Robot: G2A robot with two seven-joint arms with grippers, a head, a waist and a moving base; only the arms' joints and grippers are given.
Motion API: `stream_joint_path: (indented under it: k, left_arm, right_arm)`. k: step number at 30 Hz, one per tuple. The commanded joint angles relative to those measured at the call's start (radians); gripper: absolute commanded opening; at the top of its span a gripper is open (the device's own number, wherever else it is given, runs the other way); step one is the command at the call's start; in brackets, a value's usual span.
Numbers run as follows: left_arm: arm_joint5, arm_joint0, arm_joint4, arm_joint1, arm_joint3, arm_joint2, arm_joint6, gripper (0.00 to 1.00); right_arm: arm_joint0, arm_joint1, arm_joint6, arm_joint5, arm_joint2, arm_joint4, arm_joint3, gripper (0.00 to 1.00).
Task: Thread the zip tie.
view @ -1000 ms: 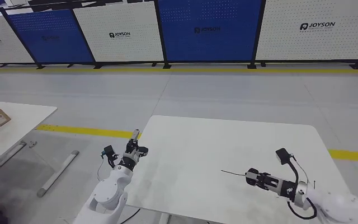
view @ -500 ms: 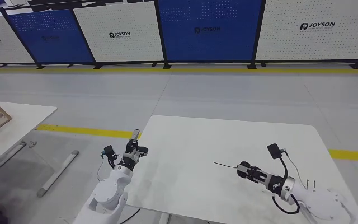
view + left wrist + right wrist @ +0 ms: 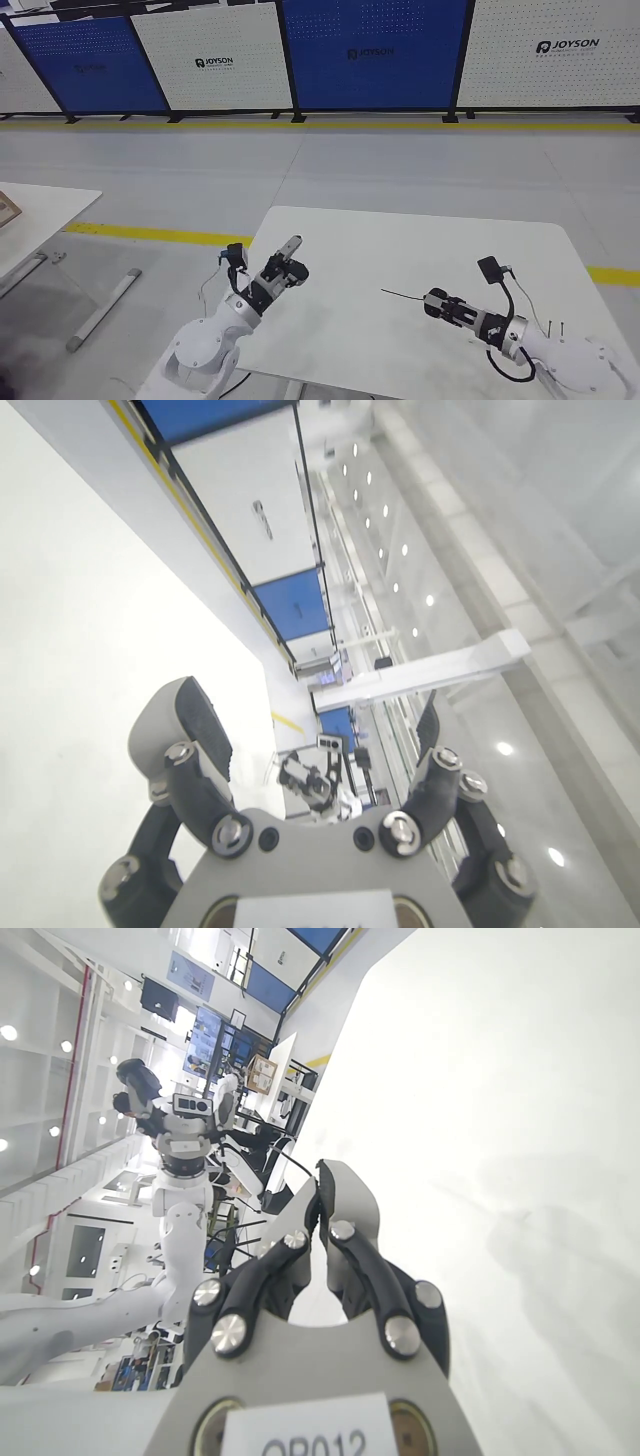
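Swinging inward: left tool point(image 3: 292, 243), open; zip tie point(image 3: 400, 296) seemingly unmoved.

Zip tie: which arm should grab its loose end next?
Probably left. The left gripper is open and empty, while the right gripper is shut on the zip tie, whose thin end sticks out toward it.

Zip tie point(image 3: 402, 296) juts between left pincer point(image 3: 293, 255), right pincer point(image 3: 429, 300).

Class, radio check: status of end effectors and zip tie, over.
Left end effector open, empty. Right end effector shut on thin black plastic zip tie. Only its loose end between them.
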Motion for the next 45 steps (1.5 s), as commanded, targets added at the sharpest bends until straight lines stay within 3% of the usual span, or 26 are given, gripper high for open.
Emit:
stream_joint_path:
  k: [1,5,14,20,24,28,39,41,45]
  left_arm:
    - [0.009,0.003,0.057,0.004,-0.006,0.014,-0.057,1.0]
    - [0.032,-0.008,0.107,0.005,0.028,0.052,-0.07,1.0]
    - [0.032,-0.008,0.107,0.005,0.028,0.052,-0.07,1.0]
    - [0.032,-0.008,0.107,0.005,0.028,0.052,-0.07,1.0]
    - [0.032,-0.008,0.107,0.005,0.028,0.052,-0.07,1.0]
    - [0.032,-0.008,0.107,0.005,0.028,0.052,-0.07,1.0]
    - [0.032,-0.008,0.107,0.005,0.028,0.052,-0.07,1.0]
    - [0.011,-0.015,0.106,0.003,0.026,0.058,-0.046,1.0]
    - [-0.048,-0.006,0.13,0.004,-0.002,0.096,-0.082,1.0]
  right_arm:
    - [0.0,0.0,0.0,0.0,0.0,0.0,0.0,0.0]
    - [0.0,0.0,0.0,0.0,0.0,0.0,0.0,0.0]
    - [-0.003,-0.001,-0.003,0.01,0.0,0.001,0.005,0.0]
    - [0.116,0.002,0.303,0.159,0.02,0.003,0.082,0.0]
    - [0.173,-0.005,0.407,0.162,0.012,0.003,0.095,0.0]
    - [0.172,-0.015,0.33,0.131,0.019,0.034,0.107,0.0]
    - [0.172,-0.015,0.33,0.131,0.019,0.034,0.107,0.0]
    - [0.172,-0.015,0.33,0.131,0.019,0.034,0.107,0.0]
    - [0.172,-0.015,0.33,0.131,0.019,0.034,0.107,0.0]
